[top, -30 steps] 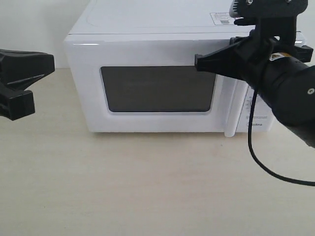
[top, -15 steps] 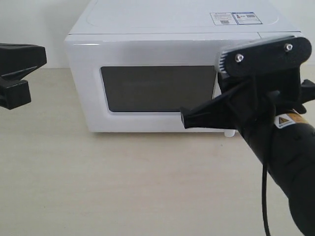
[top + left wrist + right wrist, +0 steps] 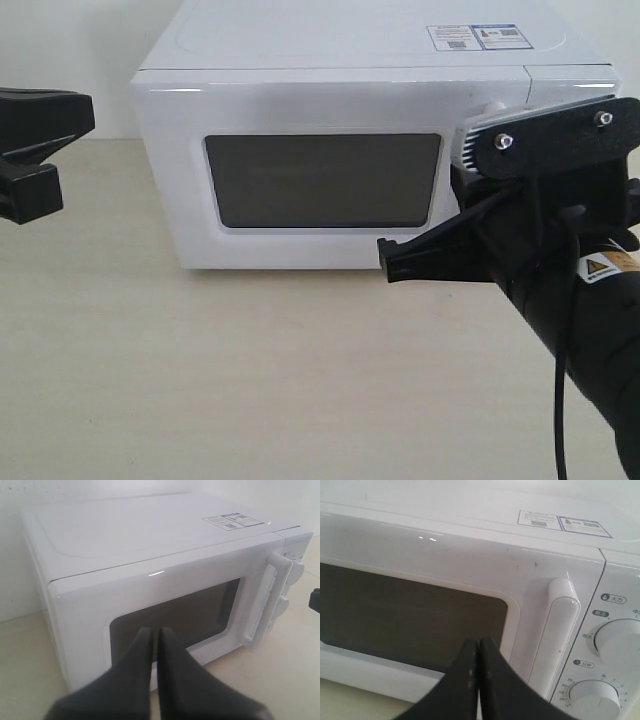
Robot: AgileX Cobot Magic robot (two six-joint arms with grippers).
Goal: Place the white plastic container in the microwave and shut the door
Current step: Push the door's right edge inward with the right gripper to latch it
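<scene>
left hand [image 3: 154, 631] hangs closed and empty, off to the left of the microwave [image 3: 330, 90]. the door [image 3: 300, 105] sits flush shut, nothing on its handle [image 3: 555, 630]. the white container shows nowhere, not on the worktop [image 3: 250, 380]; likely inside, though the dark window [image 3: 320, 180] hides it. right hand [image 3: 385, 262] is pinched shut on nothing, just before the door. little seems left but pulling away.

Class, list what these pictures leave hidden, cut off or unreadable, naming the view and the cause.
- Inside of the microwave: all views; the shut door and its dark window show nothing, so no container can be seen.
- Handle and dials: exterior view, mostly behind the right gripper and its arm.
- Sticker print: every view, too small to read.
</scene>
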